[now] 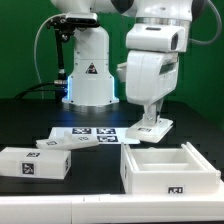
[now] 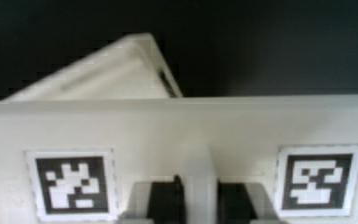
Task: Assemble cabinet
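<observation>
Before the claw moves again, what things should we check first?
1. Claw is down at the small white panel: ok.
2. Claw is shut on that panel: ok.
3. The panel's two tags are clear in the wrist view: ok.
4. Open box sits upright, opening up, apart from the claw: ok.
5. White block lies well away from the claw: ok.
</observation>
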`<action>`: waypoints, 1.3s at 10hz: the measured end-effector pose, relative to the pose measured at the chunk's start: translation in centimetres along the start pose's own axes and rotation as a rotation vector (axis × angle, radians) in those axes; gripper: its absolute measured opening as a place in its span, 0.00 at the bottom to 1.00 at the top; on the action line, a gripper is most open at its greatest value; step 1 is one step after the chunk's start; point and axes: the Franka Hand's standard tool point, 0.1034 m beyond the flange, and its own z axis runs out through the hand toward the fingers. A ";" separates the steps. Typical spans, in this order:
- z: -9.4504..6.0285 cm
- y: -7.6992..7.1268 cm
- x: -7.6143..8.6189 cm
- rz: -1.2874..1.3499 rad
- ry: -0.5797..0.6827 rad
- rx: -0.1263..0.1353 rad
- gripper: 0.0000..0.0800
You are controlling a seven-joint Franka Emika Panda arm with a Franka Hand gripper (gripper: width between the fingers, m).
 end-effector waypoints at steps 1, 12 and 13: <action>0.2 0.3 -0.1 0.006 -0.004 0.003 0.08; 0.2 -3.5 1.3 -0.355 -0.072 -0.022 0.08; 0.3 -3.7 1.2 -0.404 -0.076 -0.029 0.08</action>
